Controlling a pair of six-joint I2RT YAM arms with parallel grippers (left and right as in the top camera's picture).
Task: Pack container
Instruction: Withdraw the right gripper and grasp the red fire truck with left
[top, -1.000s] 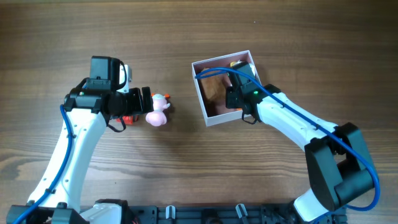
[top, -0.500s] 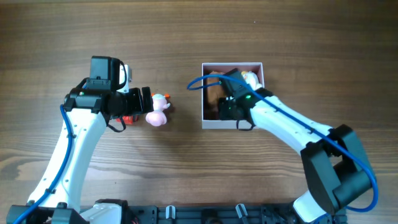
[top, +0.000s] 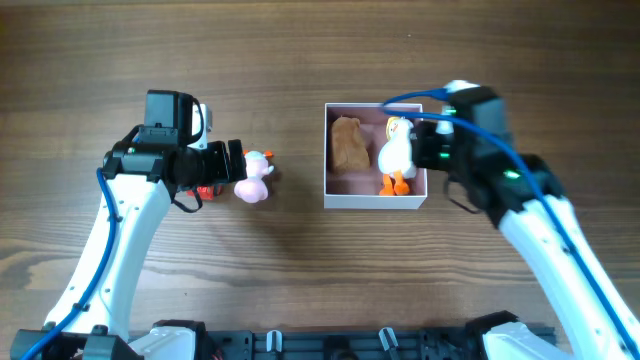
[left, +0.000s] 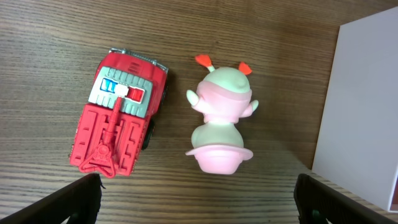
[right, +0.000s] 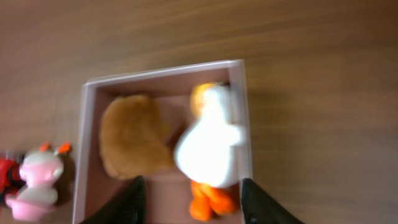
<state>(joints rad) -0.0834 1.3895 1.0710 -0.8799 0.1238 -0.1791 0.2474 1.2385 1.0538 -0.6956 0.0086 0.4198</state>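
From overhead, the container (top: 376, 204) sits square on the wooden table (top: 300, 280), right of centre, with a brown toy (top: 347, 143) in its left half and a white duck (top: 395, 152) with orange feet in its right half, side by side. The right gripper (top: 428, 146) hangs at the box's right wall; how wide its jaws are cannot be told here. The left gripper (top: 236, 160) is well to the left, next to a pink toy (top: 254, 180), with a red fire truck (top: 207, 190) half hidden beneath it. In the left wrist view, the left gripper (left: 198, 202) has its jaws spread wide and empty; the fire truck (left: 118, 127) and pink toy (left: 222, 121) lie side by side, apart, ahead of the fingertips (left: 74, 199), and the container's white wall (left: 364, 112) is at the right edge. The right wrist view is blurred: the right gripper (right: 193, 205) is open and holds nothing above the container (right: 161, 73), which holds the brown toy (right: 134, 137) and the duck (right: 211, 146).
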